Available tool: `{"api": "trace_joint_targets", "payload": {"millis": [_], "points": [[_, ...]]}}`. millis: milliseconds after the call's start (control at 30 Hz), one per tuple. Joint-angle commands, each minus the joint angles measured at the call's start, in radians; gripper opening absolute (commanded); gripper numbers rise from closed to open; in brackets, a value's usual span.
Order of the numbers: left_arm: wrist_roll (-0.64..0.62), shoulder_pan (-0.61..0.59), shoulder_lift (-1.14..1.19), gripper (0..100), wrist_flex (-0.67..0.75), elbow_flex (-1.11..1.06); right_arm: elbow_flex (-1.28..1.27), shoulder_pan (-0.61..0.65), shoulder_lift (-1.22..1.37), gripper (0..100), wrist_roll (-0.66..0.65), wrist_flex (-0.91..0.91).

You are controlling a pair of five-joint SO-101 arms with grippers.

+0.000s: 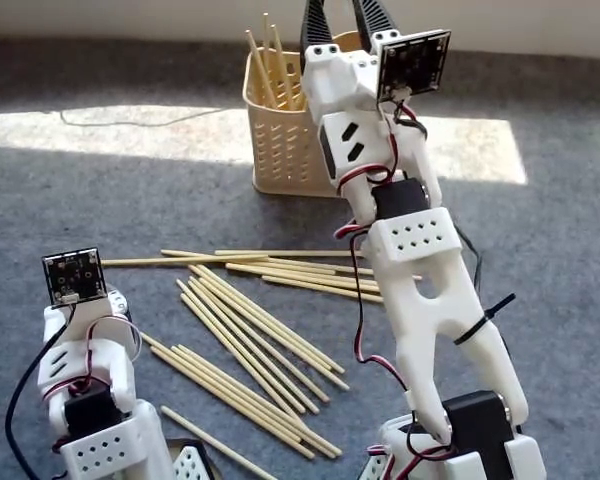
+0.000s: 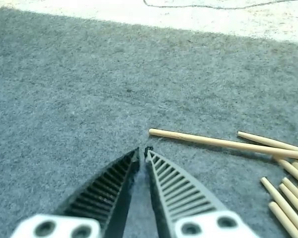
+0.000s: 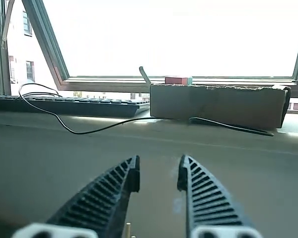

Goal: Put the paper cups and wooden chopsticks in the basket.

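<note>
Grey carpeted table [image 1: 100, 190], sunlit along its far side. The loose wooden chopsticks [image 1: 260, 320] lay fanned between the two arms. We found the left gripper [image 2: 143, 151] low over the carpet, its jaws pressed almost together on nothing. The nearest chopstick [image 2: 223, 143] had its end just beyond those tips, and its long axis ran across the gripper's line of reach. The right gripper [image 3: 159, 171] hung parted and empty above the basket [image 1: 280, 140] (several upright chopsticks [image 1: 268, 65] already stood inside). We judged the left arm the nearer to the pile.
</note>
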State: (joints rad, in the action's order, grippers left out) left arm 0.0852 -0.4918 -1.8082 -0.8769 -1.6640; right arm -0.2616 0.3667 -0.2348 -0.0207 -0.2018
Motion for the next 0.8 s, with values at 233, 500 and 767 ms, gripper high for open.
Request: {"api": "trace_joint_targets", "payload": {"millis": [233,500,767], "points": [[0.008,0.016,-0.012,4,0.017,0.007,0.048,-0.010,-0.038,10.8,0.012,0.096],[0.008,0.016,-0.012,4,0.020,0.007,0.047,-0.008,-0.153,10.8,0.008,0.295],[0.008,0.016,-0.012,4,0.021,0.008,0.041,0.065,-0.375,10.6,0.006,0.610]]}}
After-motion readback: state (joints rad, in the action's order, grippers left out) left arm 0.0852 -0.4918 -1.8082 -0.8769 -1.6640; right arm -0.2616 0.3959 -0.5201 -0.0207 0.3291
